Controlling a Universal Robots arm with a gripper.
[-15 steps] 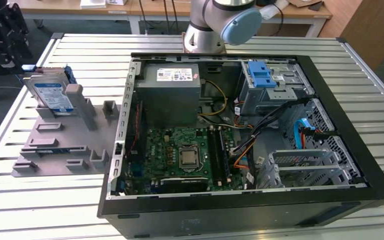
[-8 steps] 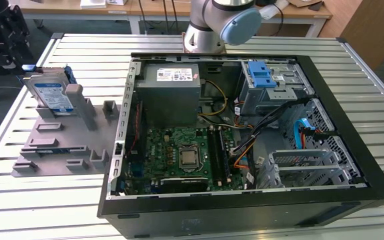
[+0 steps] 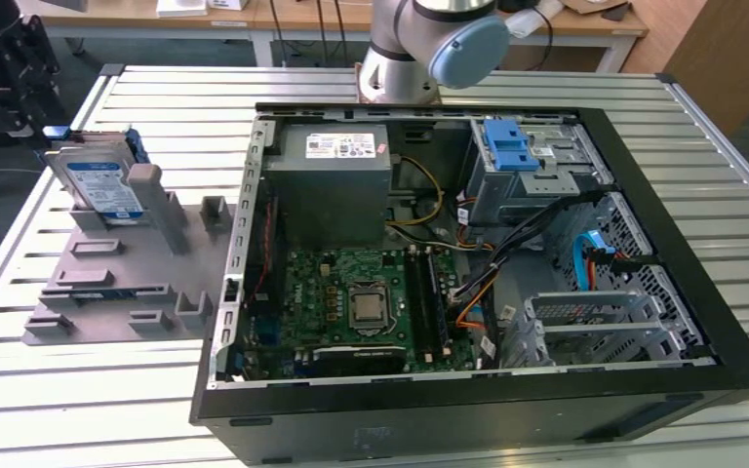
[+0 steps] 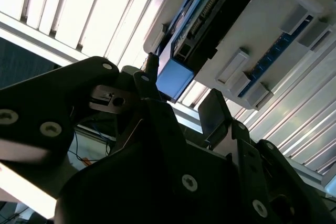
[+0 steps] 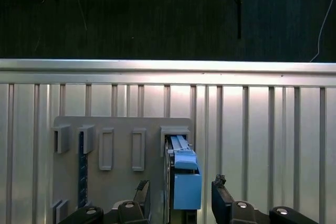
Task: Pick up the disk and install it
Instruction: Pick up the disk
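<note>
disk point(image 3: 98, 180) is standing on edge in the grey rack point(image 3: 114, 283), at the exterior view's left of the computer case point(image 3: 687, 322) | gripper point(image 5: 181, 190) fingers point(image 5: 223, 196) are sitting spread apart either side of the disk's blue end, grasping nothing

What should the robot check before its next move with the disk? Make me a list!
1. The disk stands on edge in the grey holder: ok.
2. The tool is open: ok, fingers apart.
3. The tool is lined up: ok, in the first wrist view the disk lies between the fingers.
4. The disk is gripped: not ok, the fingers are clear of it.
5. The case is open: ok.
6. The cage has room: cannot tell.
</note>
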